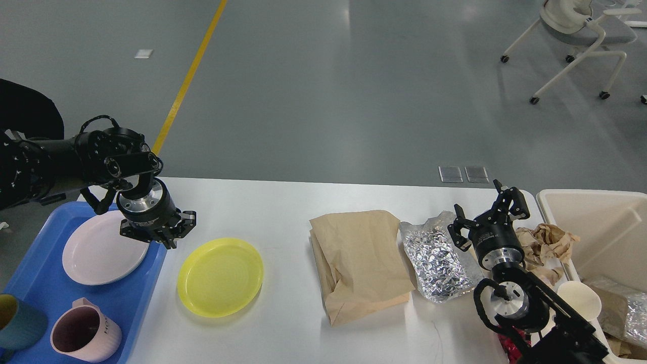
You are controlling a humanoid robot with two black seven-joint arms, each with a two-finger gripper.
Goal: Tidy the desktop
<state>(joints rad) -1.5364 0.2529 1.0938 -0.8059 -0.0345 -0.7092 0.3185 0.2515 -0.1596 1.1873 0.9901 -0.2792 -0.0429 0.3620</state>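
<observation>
Grey floor behind, your white desktop (283, 202) fills the foreground, half cleared: yellow plate (220, 277), paper bag (359, 263), foil pouch (438, 260) remain. Left gripper (167, 232) nearly closed, right gripper (485, 215) open, both empty.

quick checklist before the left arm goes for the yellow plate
1. Left gripper empty: ok, nothing shows between its fingers.
2. Yellow plate free to lift: ok, it lies flat on the desktop, nothing on it.
3. Space in the blue tray: not ok for a bare spot; the pink plate, pink mug and teal cup fill most of it, so stacking on the pink plate looks likeliest.
4. Left gripper over the yellow plate: not ok, it hangs at the tray's edge.
5. Right gripper out of the way: ok, open by the foil bag.
</observation>
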